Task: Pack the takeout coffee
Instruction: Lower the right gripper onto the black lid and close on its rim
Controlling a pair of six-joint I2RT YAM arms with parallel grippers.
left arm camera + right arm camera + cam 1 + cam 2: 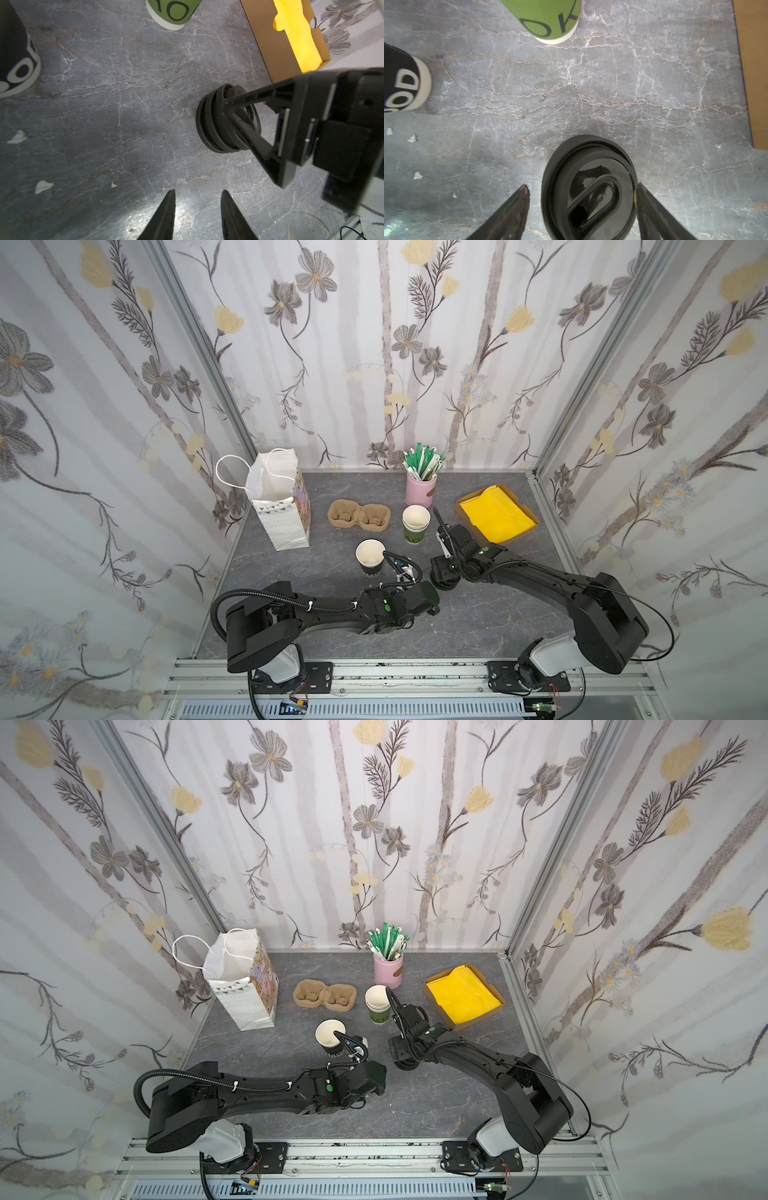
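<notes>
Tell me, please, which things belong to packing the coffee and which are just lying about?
Job: lidless black paper cup; stacked black round plastic lids; white handled paper bag; perhaps brown pulp cup carrier.
Idle: stacked green paper cups; pink tin of sticks; cardboard tray, yellow napkins.

A pink tin [419,492] of straws [422,462] stands at twelve o'clock; stacked cups [415,526] at its six, just beside; box [467,509] of yellow napkins [496,516] at two o'clock
</notes>
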